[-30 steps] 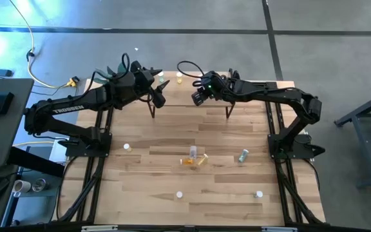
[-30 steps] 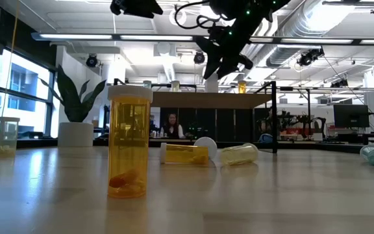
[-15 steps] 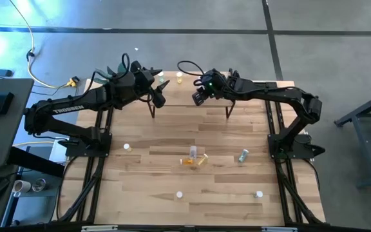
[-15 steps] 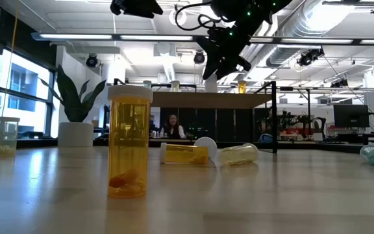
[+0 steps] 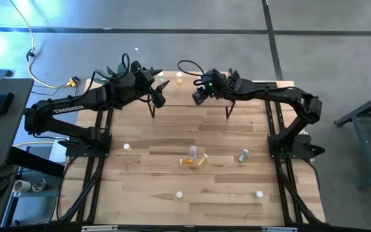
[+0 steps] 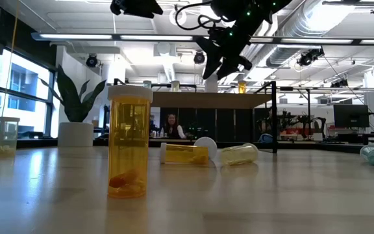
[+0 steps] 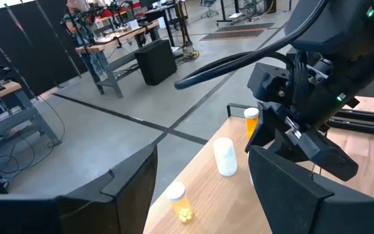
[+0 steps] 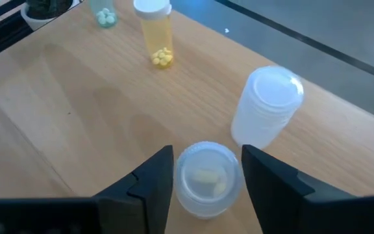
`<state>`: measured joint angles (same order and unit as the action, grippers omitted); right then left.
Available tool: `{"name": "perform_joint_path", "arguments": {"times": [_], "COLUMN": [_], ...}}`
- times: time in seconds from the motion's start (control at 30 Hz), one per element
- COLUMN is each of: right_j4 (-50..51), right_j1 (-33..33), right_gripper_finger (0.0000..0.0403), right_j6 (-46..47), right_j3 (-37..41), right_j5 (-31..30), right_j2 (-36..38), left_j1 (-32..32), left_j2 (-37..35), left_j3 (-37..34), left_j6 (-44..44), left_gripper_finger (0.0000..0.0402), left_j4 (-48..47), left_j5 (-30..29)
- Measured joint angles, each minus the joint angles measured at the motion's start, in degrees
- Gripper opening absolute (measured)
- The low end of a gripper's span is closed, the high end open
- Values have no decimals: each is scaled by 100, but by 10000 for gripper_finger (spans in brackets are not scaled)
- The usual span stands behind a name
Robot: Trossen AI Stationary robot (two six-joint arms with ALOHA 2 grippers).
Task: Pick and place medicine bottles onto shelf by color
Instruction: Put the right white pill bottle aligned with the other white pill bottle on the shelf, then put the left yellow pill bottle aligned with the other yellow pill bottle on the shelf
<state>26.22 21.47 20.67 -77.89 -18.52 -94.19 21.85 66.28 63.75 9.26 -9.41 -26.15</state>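
The shelf [image 6: 193,99] stands at the table's far edge. On it stand a green bottle [image 8: 102,13], a yellow one [image 8: 156,36], a white one [image 8: 268,110], a clear one and an orange one [image 7: 250,121]. My right gripper [image 8: 206,188] is open and slants down over the shelf. Its fingers stand close on either side of the clear bottle's pale cap [image 8: 206,175]. That bottle rests upright on the shelf top. My left gripper [image 7: 203,195] hovers open and empty above the shelf's left end. More medicine bottles stand or lie on the table [image 5: 140,193], among them an upright orange one [image 6: 129,143].
On the table, an orange bottle [image 5: 189,161] and a yellow bottle [image 5: 203,160] lie on their sides mid-table. A green bottle [image 5: 243,155] lies to their right. Single bottles stand at the left [image 5: 127,147] and near the front [image 5: 180,194], [image 5: 258,193]. A person [image 6: 171,125] sits far behind.
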Motion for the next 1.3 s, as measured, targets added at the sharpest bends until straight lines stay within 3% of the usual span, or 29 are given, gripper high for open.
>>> {"name": "perform_joint_path", "arguments": {"times": [0.7,1.0,1.3], "right_j4": [-115,-125,-85], "right_j1": [-4,-11,21], "right_gripper_finger": [185,185,185], "right_j6": [-15,-290,-724], "right_j3": [0,-2,-2], "right_j5": [5,4,3], "right_j2": [412,836,1111], "left_j1": [-24,-31,-187], "left_j2": [-285,-814,-1041], "left_j3": [-7,-7,-4], "left_j6": [242,-924,-2463], "left_gripper_finger": [233,233,233], "left_j4": [-396,-1744,-3321], "left_j5": [-185,348,1267]}}
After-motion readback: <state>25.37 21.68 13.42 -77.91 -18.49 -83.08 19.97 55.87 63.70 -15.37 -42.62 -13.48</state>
